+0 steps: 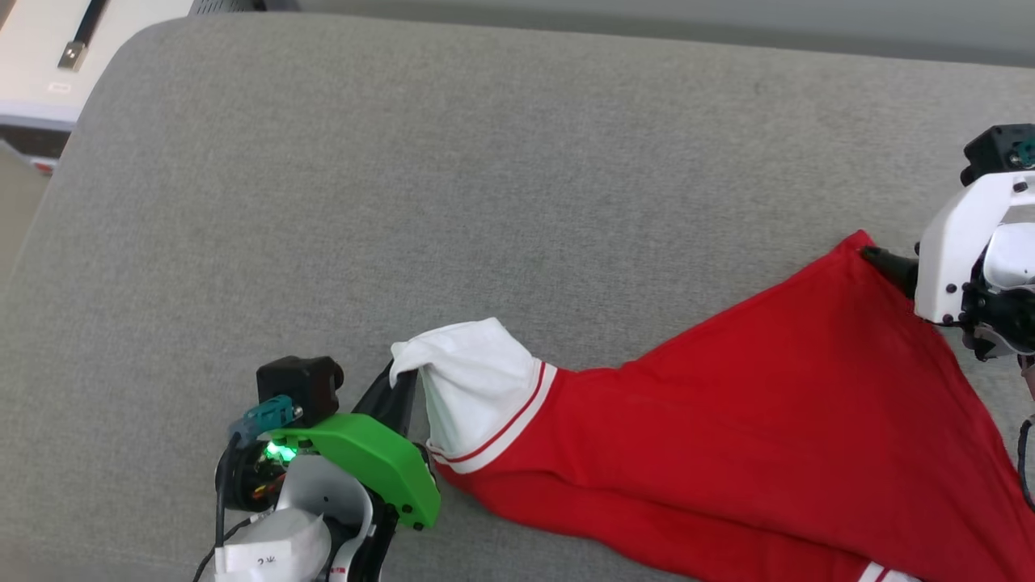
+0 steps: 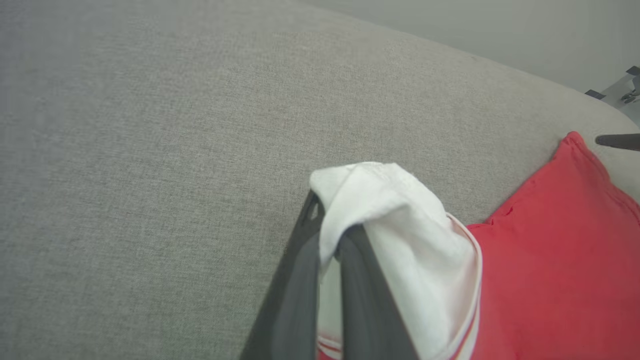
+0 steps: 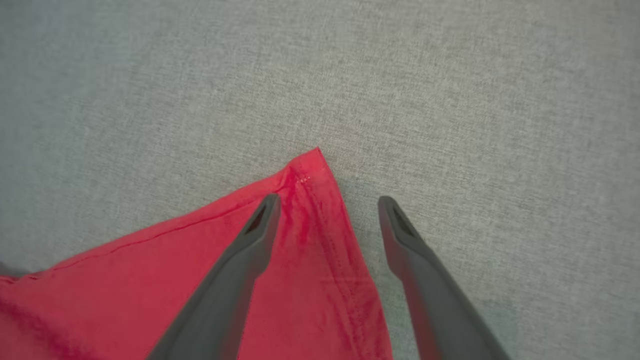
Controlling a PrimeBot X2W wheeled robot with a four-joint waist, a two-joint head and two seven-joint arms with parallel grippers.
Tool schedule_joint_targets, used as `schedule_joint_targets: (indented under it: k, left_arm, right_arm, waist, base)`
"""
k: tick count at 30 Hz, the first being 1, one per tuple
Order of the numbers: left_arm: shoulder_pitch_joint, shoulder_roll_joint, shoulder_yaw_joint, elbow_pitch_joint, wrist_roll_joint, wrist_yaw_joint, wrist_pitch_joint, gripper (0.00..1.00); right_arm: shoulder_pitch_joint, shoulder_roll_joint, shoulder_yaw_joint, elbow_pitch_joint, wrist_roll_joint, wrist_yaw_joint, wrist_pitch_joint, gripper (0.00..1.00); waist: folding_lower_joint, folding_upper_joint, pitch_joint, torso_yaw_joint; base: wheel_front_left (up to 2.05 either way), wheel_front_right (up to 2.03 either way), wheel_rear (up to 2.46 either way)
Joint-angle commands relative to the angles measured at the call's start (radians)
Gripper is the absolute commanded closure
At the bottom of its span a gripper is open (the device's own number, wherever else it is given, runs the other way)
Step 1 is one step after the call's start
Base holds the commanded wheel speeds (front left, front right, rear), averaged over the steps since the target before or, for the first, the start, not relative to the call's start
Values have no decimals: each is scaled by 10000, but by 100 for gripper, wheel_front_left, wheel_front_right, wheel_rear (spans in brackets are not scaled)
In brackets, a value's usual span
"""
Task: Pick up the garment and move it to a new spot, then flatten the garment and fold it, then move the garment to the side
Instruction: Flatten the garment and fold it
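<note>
Grey woven cushion (image 1: 485, 162) carried everything you were working on. Nearest you, close to its near edge and toward the left, a white tag (image 1: 267, 554) on your left forearm bore small dark marks too small to read. Just past it, your left gripper (image 1: 402, 386) was clamped tight on the bunched tip of the white sleeve (image 1: 473, 388), whose cuff showed red-and-white striped trim. From there the garment (image 1: 728, 420) ran along the near edge to the right. It lay plain red side up, doubled over itself in a long fold, and was drawn into a rough triangle rather than spread out. No lettering, number or brand could be read on the side that showed. At the cushion's right edge your right gripper (image 3: 328, 201) had its fingers spread wide and held nothing. One finger lay over the red cloth and the other over bare cushion, with the hem corner (image 3: 312, 167) just ahead of them. I would judge that you were in the flattening stage. The shirt was on the cushion and pulled out lengthwise, but it was not yet smooth. The fold and the move to the side were left to do. Farthest off, beyond the far left corner, a pale surface (image 1: 48, 56) held a dark strap (image 1: 81, 36) with a metal end and no legible writing.
</note>
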Motion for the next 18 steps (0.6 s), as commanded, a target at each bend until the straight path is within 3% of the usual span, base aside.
schedule_joint_targets:
  k: [1,10,11,12,13,18]
  left_arm:
    - [-244,-96,3,73,129,-68,-80,100]
    - [-325,-271,27,402,48,-156,-298,100]
    - [-327,-277,28,425,39,-165,-308,100]
    - [-331,-285,29,449,27,-175,-319,100]
    - [-332,-289,30,467,20,-180,-327,100]
    - [-300,-262,52,546,-23,-189,-353,100]
  right_arm:
    - [-169,-105,233,190,170,-9,85,0]
    - [-101,-301,1953,1000,1233,-9,773,0]
    - [-95,-305,2063,1050,1358,-9,861,52]
    - [-107,-322,2215,1071,1476,-9,936,84]
    - [-115,-330,2317,1084,1593,-9,976,100]
    - [-271,-430,2713,1112,2076,-9,845,100]
  waist:
    - [0,0,413,380]
    - [0,0,710,481]
    - [0,0,712,476]
    - [0,0,711,468]
    - [0,0,703,460]
    - [0,0,584,412]
  base:
    - [0,0,0]
    - [0,0,0]
    - [0,0,0]
    - [0,0,0]
    - [0,0,0]
    - [0,0,0]
